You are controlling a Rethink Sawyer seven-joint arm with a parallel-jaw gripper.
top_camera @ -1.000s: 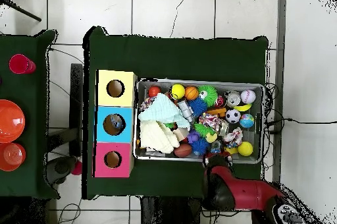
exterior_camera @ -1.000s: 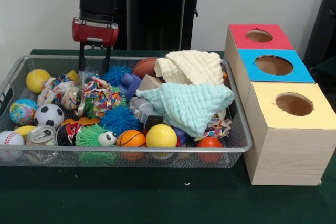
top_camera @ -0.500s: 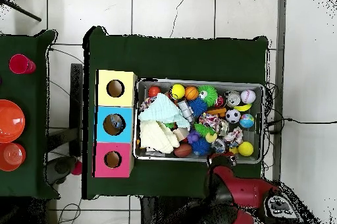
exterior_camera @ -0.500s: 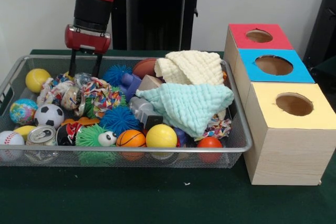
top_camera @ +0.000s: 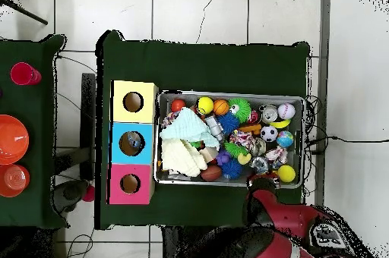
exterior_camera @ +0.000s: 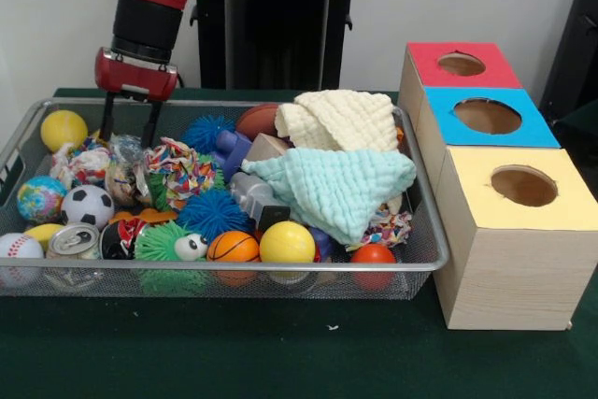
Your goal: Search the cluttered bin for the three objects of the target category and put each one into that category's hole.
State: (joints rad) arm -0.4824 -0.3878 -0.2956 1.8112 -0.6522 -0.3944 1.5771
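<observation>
The gripper (exterior_camera: 129, 123) hung at the back left corner of the wire bin (exterior_camera: 425, 231), its two black fingers (exterior_camera: 107, 121) spread apart with nothing between them, tips down among the toys. Just below them lay a crinkly clear-wrapped bundle (exterior_camera: 122, 170), and a yellow ball (exterior_camera: 63, 130) sat close by on the left. A multicoloured rope knot (exterior_camera: 183, 173) lay to the right of the bundle, with a spiky blue ball (exterior_camera: 207, 132) behind it. Nearer the front I could see a globe ball (exterior_camera: 41, 198), a small football (exterior_camera: 87, 206), a baseball (exterior_camera: 20, 248), a drinks can (exterior_camera: 74, 241), a green spiky toy with an eye (exterior_camera: 174, 245), a mini basketball (exterior_camera: 233, 247), another yellow ball (exterior_camera: 287, 243) and a small red ball (exterior_camera: 373, 254). A second blue spiky ball (exterior_camera: 214, 212) sat mid-bin. A mint-green cloth (exterior_camera: 336, 189) and a cream cloth (exterior_camera: 338, 121) were heaped over the right half, covering whatever lay under them.

To the right of the bin, on the green bench (exterior_camera: 280, 352), stood the wooden box with its three holes: red top (exterior_camera: 460, 64) farthest, blue top (exterior_camera: 487, 117) in the middle, yellow top (exterior_camera: 523, 186) nearest. From overhead the red arm (top_camera: 285, 221) reached over the bin's edge.
</observation>
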